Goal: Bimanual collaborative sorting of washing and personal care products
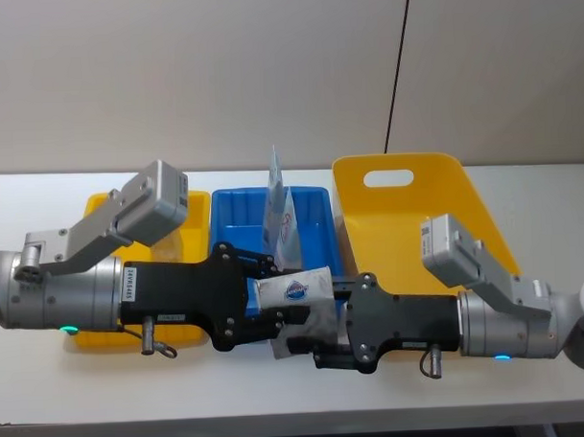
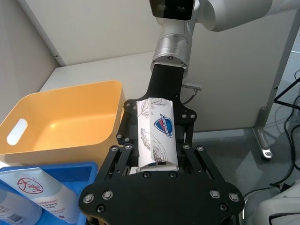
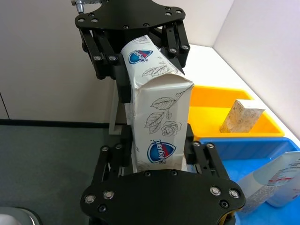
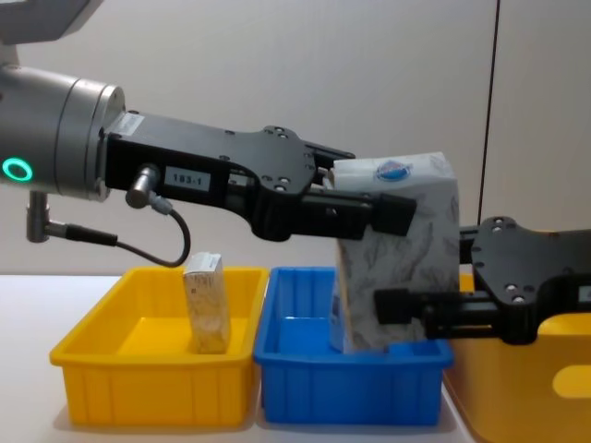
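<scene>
The white leaf-print pouch (image 4: pixel 406 245) is held aloft close to the blue bin (image 4: pixel 305 383). It is clamped near its top by the left tool (image 2: pixel 157 152) and near its base by the right tool (image 3: pixel 159 150). In the chest view its long axis is seen roughly upright. There, a beige carton (image 4: pixel 208 309) is shown standing in the small yellow bin (image 4: pixel 111 369). A tube (image 2: pixel 44 197) is shown in the left wrist view.

Safeguard logo (image 2: pixel 162 125) on white pouch (image 2: pixel 155 152), 183-1 label (image 4: pixel 186 178) on left arm (image 4: pixel 83 138)

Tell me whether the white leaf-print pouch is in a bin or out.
Out. The pouch hangs in the air, clamped between the left gripper and right gripper, on the robot's side of the blue bin.
</scene>
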